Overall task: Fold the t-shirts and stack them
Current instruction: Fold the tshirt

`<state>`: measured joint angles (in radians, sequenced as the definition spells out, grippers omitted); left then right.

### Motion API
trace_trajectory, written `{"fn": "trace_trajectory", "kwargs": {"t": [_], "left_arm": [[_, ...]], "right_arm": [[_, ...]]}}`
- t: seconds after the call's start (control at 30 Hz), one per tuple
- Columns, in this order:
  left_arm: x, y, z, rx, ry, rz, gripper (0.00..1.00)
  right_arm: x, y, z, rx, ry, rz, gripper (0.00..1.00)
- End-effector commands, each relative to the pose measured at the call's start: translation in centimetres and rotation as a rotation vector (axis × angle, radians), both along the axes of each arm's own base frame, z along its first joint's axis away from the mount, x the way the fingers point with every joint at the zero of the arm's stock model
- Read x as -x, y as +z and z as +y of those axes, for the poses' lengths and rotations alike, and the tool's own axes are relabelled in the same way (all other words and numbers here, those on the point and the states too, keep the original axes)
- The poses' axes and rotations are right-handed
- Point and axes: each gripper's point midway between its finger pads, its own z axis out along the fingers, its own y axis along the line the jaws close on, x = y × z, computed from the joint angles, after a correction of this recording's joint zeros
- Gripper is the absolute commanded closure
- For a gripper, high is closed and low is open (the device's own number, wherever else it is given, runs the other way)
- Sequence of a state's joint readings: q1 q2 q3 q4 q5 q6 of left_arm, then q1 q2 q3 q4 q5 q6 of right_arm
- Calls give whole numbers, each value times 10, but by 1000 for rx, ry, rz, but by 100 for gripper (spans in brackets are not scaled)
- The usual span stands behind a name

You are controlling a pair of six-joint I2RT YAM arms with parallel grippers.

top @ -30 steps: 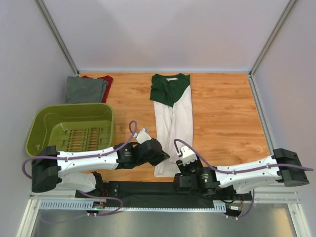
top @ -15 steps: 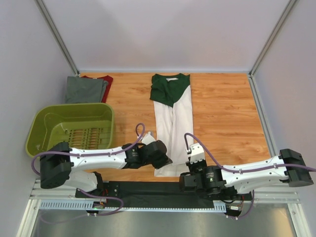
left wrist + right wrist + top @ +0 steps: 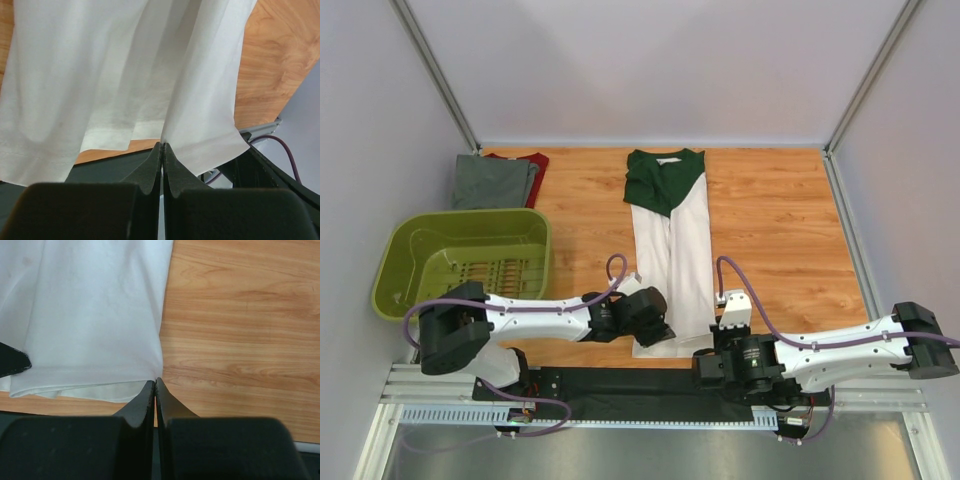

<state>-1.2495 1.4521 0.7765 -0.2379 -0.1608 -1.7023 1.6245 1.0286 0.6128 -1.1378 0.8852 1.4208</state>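
The desk (image 3: 770,220) is carrying everything, with the white shirt (image 3: 670,250) lying at its middle as a long narrow strip, its dark green collar end pointing away from the arms and its hem reaching the near edge. The basket (image 3: 415,250) is sitting well to the left of the white shirt, level with its lower half. The grey shirt (image 3: 492,183) is lying folded to the far left of the white shirt, level with its collar, and it is resting on the red shirt (image 3: 532,160), which is showing only along its right side. The left hand (image 3: 163,147) is pinching a raised fold at the white shirt's hem, fingers pressed together. The right hand (image 3: 155,385) is also pressed together, its tips touching the hem's right corner; whether cloth is caught between them I cannot tell.
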Motion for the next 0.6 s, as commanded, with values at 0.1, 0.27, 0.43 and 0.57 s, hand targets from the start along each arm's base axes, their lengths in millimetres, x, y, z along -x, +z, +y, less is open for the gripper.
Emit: {"fn": "trace_trajectory", "kwargs": {"t": [0.1, 0.27, 0.43, 0.57], "left_arm": [[6, 2, -8, -1, -35, 21, 100], [10, -8, -9, -20, -43, 55, 100], [16, -21, -10, -46, -56, 96, 100], [22, -29, -15, -49, -77, 130, 100]], "right_arm": [[-2, 4, -16, -9, -94, -8, 100], [0, 1, -17, -13, -99, 8, 100], [2, -2, -25, -36, -117, 23, 100], [5, -7, -28, -49, -132, 50, 100]]}}
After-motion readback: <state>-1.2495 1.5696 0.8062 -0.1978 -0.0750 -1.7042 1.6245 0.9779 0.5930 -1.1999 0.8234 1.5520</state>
